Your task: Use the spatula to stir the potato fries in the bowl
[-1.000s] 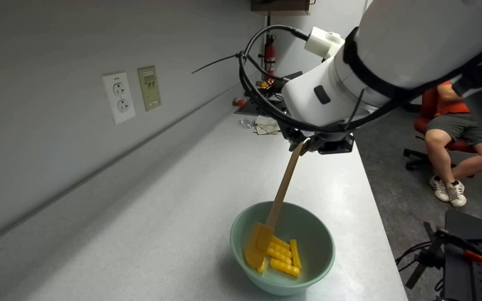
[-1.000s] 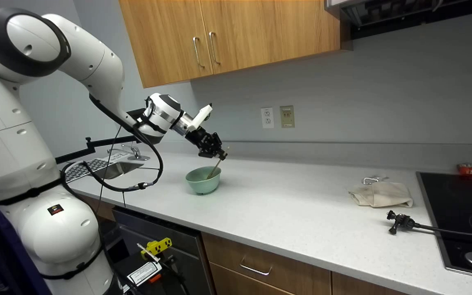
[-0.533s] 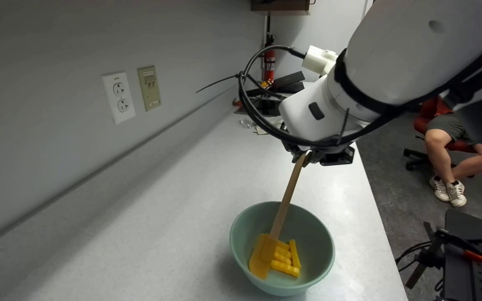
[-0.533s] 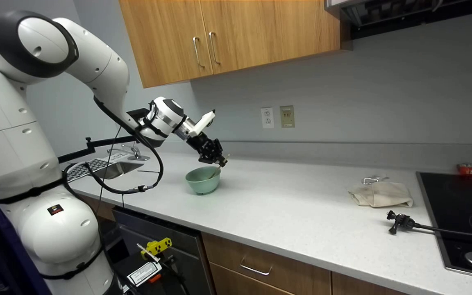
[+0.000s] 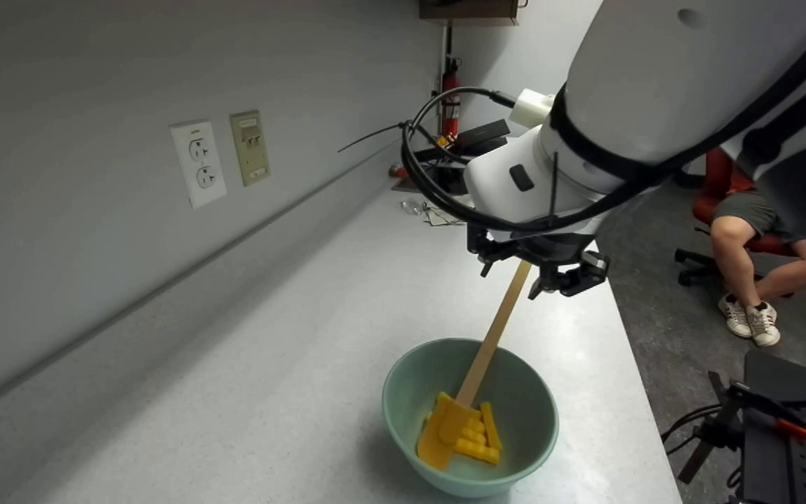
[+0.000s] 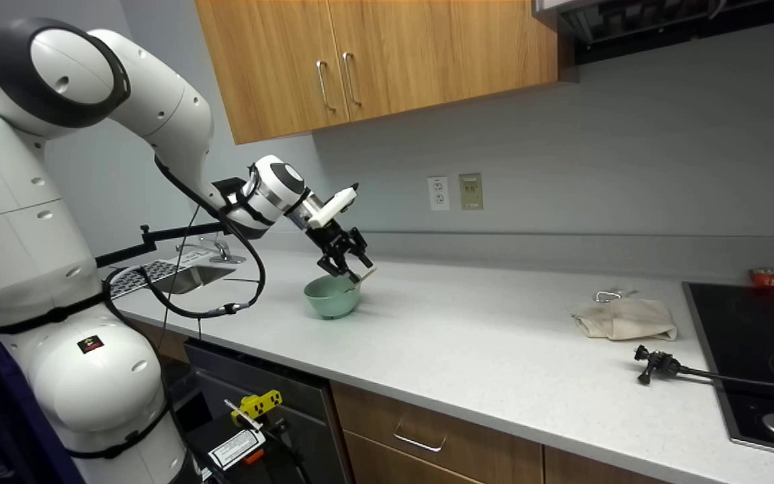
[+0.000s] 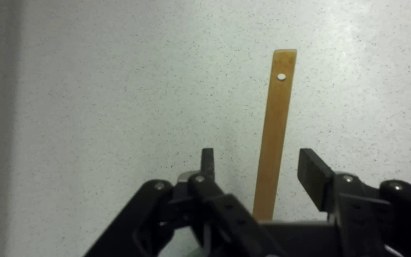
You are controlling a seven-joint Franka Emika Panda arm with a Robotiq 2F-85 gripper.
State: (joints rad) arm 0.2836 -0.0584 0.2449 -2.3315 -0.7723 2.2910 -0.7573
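Observation:
In an exterior view the pale mint-green bowl (image 5: 525, 392) sits on the counter with the yellow potato fries (image 5: 476, 449) on its bottom. The tan wooden spatula (image 5: 497, 325) leans in the bowl, its orange-tan blade over part of the fries and its handle slanting up past the rim. My gripper (image 5: 510, 280) stands open above the bowl around the upper handle. In the wrist view the spatula's handle (image 7: 277, 117) passes between the open fingers of my gripper (image 7: 256, 157), with a gap on both sides. In an exterior view the bowl (image 6: 330, 302) hides the fries.
A wall with an outlet (image 5: 198, 162) runs along the counter (image 5: 270, 392). Farther along lie a folded cloth (image 6: 632, 319), a black clamp with a cable (image 6: 662, 363) and a black cooktop (image 6: 763, 336). A sink (image 6: 192, 275) is behind the arm. Cabinets (image 6: 394, 54) hang above.
My gripper has come down a little and opened, letting go of the spatula's handle. The spatula now tilts lower in the bowl. Bowl and fries have hardly moved.

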